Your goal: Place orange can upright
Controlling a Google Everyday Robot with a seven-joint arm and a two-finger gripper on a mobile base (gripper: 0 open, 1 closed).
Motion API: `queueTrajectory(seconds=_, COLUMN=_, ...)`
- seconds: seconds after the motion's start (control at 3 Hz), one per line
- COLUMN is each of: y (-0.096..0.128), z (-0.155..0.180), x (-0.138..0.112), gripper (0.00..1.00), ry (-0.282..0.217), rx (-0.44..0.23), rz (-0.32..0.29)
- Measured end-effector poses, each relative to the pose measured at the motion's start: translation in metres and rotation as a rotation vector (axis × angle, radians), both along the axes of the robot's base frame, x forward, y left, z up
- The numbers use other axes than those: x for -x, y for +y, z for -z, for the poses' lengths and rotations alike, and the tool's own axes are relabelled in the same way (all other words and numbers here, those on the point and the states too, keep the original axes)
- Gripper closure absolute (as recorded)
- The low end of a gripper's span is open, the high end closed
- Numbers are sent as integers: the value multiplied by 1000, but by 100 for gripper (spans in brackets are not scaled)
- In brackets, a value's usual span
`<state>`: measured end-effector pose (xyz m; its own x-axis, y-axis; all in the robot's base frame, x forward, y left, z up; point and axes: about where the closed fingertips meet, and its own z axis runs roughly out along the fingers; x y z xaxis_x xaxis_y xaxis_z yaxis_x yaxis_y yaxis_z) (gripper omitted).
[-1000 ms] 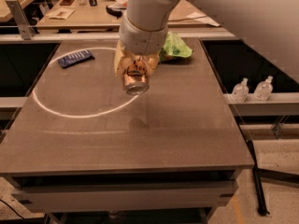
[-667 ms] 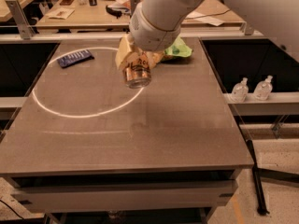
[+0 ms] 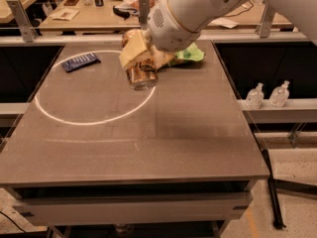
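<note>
At far left on the bench [image 3: 198,133], a blue packet [image 3: 79,62], well apart. Centre: gripper [image 3: 140,63] clamped around the orange can [image 3: 142,77], over the white ring [image 3: 64,118] at its right edge. Long axis tilted, lower end toward the camera; probably needs swinging vertical before lowering.

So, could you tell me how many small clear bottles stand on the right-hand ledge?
2, side by side: the inner bottle nearer the table, the outer bottle beyond it. None seem hidden. The tool holds the orange can above the table.
</note>
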<state>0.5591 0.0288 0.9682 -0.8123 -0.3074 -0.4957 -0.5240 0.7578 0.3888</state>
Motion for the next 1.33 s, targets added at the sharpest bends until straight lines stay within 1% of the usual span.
queueTrajectory(seconds=0.33, y=1, z=0, x=0, gripper=100, ry=0, rx=0, rz=-2)
queueTrajectory(seconds=0.67, y=4, z=-1, x=0, gripper=100, ry=-41, rx=-21, rz=-64)
queueTrajectory(seconds=1.0, y=11, z=-5, x=-2, gripper=100, ry=-96, rx=-141, rz=-162)
queueTrajectory(seconds=1.33, y=16, z=-10, x=-1, gripper=100, ry=-153, rx=-216, rz=-293)
